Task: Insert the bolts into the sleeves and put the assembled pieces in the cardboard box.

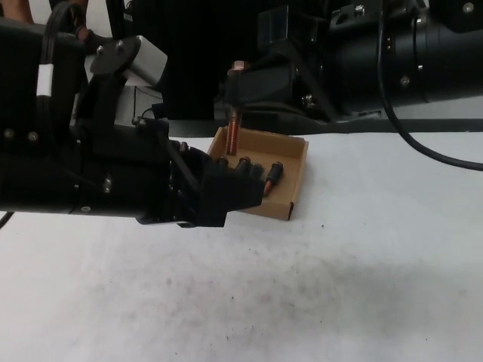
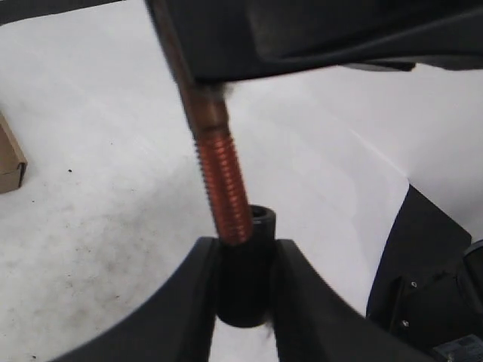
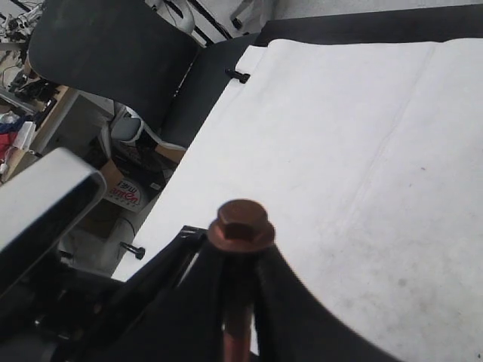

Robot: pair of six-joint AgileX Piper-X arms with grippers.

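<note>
My right gripper [image 1: 243, 81] is shut on a copper bolt [image 1: 235, 132] just below its hex head [image 3: 241, 225], holding it upright over the far left corner of the cardboard box [image 1: 299, 179]. My left gripper [image 2: 247, 253] is shut on a black sleeve [image 2: 247, 296], held upright beneath the bolt. The bolt's threaded tip [image 2: 226, 188] is still clear of the sleeve's mouth, off to one side of it. In the high view the left gripper [image 1: 226, 192] covers the sleeve. Several assembled pieces [image 1: 272, 176] lie in the box.
The white bench [image 1: 362, 256] stretches bare to the front and right of the box. A corner of the box [image 2: 9, 162] also appears in the left wrist view. A black chair [image 3: 113, 60] stands beyond the bench's edge.
</note>
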